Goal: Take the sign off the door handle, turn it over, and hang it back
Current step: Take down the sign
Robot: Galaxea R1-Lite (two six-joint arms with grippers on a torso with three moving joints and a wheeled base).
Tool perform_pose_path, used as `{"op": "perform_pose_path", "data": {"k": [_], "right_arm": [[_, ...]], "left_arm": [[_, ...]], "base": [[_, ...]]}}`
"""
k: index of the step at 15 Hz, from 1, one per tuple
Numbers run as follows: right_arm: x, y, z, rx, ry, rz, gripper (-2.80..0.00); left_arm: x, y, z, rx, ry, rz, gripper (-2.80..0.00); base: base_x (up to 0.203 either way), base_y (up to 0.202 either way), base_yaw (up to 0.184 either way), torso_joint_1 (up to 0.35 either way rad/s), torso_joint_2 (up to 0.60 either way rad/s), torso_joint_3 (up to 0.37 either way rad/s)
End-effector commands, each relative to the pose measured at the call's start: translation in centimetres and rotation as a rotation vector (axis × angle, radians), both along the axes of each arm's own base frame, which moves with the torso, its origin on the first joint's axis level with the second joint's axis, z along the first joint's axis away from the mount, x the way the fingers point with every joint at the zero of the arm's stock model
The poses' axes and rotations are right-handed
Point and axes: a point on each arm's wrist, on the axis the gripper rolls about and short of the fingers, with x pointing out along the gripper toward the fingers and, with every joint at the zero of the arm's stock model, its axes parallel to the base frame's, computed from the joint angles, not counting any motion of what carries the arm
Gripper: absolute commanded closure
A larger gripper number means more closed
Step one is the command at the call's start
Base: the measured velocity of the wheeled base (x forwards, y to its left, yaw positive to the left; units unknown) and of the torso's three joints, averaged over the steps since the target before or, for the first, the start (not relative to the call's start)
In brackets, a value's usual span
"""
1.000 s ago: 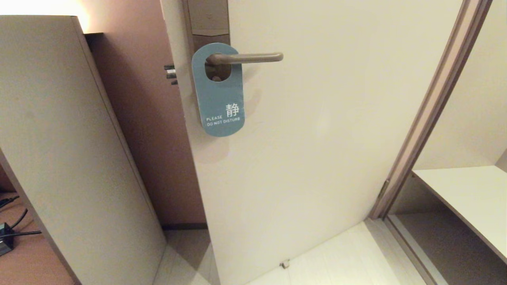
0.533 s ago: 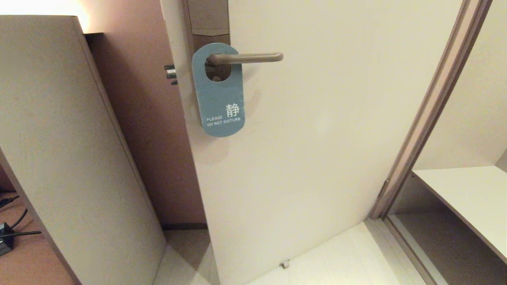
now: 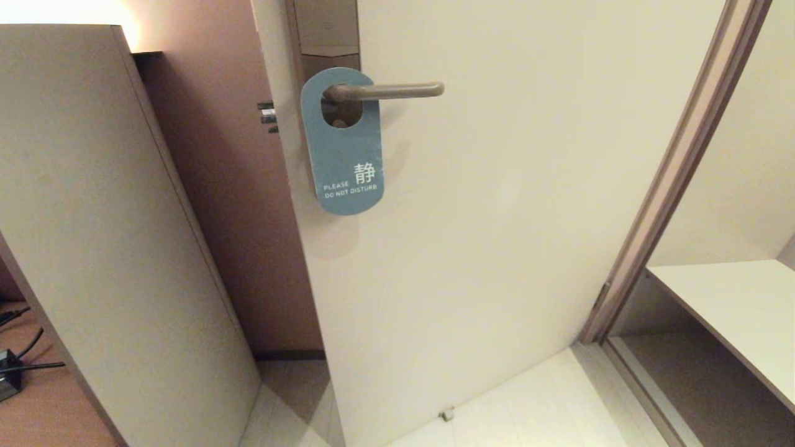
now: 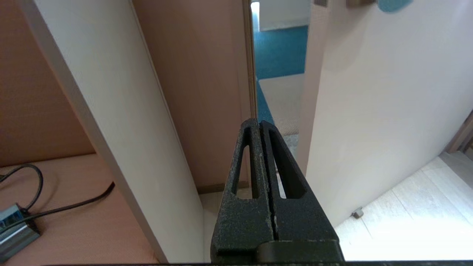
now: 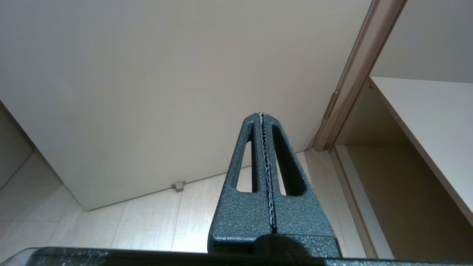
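The sign (image 3: 343,143) hangs blue-grey side out, reading "PLEASE DO NOT DISTURB", with its oval hole over the door handle (image 3: 388,90). The handle is a straight brownish-grey lever on a tall narrow plate (image 3: 326,31) near the door's left edge. In the left wrist view only the sign's lower tip (image 4: 393,5) shows, far above my left gripper (image 4: 258,122), which is shut and empty and points at the gap beside the door edge. My right gripper (image 5: 261,114) is shut and empty, low in front of the door (image 5: 166,74). Neither arm shows in the head view.
A tall beige cabinet panel (image 3: 93,217) stands to the left of the door. A small doorstop (image 3: 445,414) sits on the pale floor at the door's foot. The brown door frame (image 3: 671,174) and a white shelf (image 3: 733,310) lie to the right. Cables (image 3: 18,360) lie at the far left.
Nothing has moved in the head view; sign, handle and door stay as they were, and no arm has come into it.
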Motion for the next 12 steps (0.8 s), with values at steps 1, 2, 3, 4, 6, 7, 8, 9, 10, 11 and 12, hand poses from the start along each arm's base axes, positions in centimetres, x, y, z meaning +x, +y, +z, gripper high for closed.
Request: {"op": "perform_pose_path", "data": {"k": [1,2,3,4,6,7,8,9,10,11,12], "right_arm": [[0.0,0.0,0.0,0.0,0.001,0.0,0.0],[0.0,0.0,0.0,0.0,0.001,0.001,0.0],[0.0,0.0,0.0,0.0,-0.001,0.001,0.0],[0.0,0.0,0.0,0.0,0.001,0.001,0.0],[0.0,0.0,0.0,0.0,0.001,0.001,0.0],[0.0,0.0,0.0,0.0,0.001,0.001,0.0],[0.0,0.0,0.0,0.0,0.001,0.001,0.0],[0.0,0.0,0.0,0.0,-0.001,0.001,0.0],[0.0,0.0,0.0,0.0,0.0,0.0,0.0],[0.0,0.0,0.0,0.0,0.001,0.001,0.0],[0.0,0.0,0.0,0.0,0.001,-0.001,0.0]], "left_arm": [[2.4,0.0,1.3,0.003,0.073,0.002,0.0],[2.9,0.0,1.7,0.004,0.079,-0.003,0.0],[3.5,-0.1,2.1,0.001,0.089,-0.013,0.0],[4.4,-0.1,2.5,-0.007,0.104,-0.029,0.0],[6.7,-0.2,3.3,-0.045,0.114,-0.07,0.0],[8.0,-0.3,3.7,-0.07,0.11,-0.106,0.0],[9.4,-0.5,4.0,-0.09,0.107,-0.151,0.0],[10.6,-0.6,4.2,-0.102,0.109,-0.197,0.0],[11.7,-0.7,4.4,-0.111,0.114,-0.259,0.0],[12.8,-0.9,4.7,-0.118,0.124,-0.322,0.0],[13.7,-1.0,5.0,-0.124,0.133,-0.381,0.0]], "base": [[0.0,0.0,0.0,0.0,0.0,0.0],[0.0,0.0,0.0,0.0,0.0,0.0],[0.0,0.0,0.0,0.0,0.0,0.0],[0.0,0.0,0.0,0.0,0.0,0.0],[0.0,0.0,0.0,0.0,0.0,0.0],[0.0,0.0,0.0,0.0,0.0,0.0],[0.0,0.0,0.0,0.0,0.0,0.0],[0.0,0.0,0.0,0.0,0.0,0.0],[0.0,0.0,0.0,0.0,0.0,0.0],[0.0,0.0,0.0,0.0,0.0,0.0],[0.0,0.0,0.0,0.0,0.0,0.0]]}}
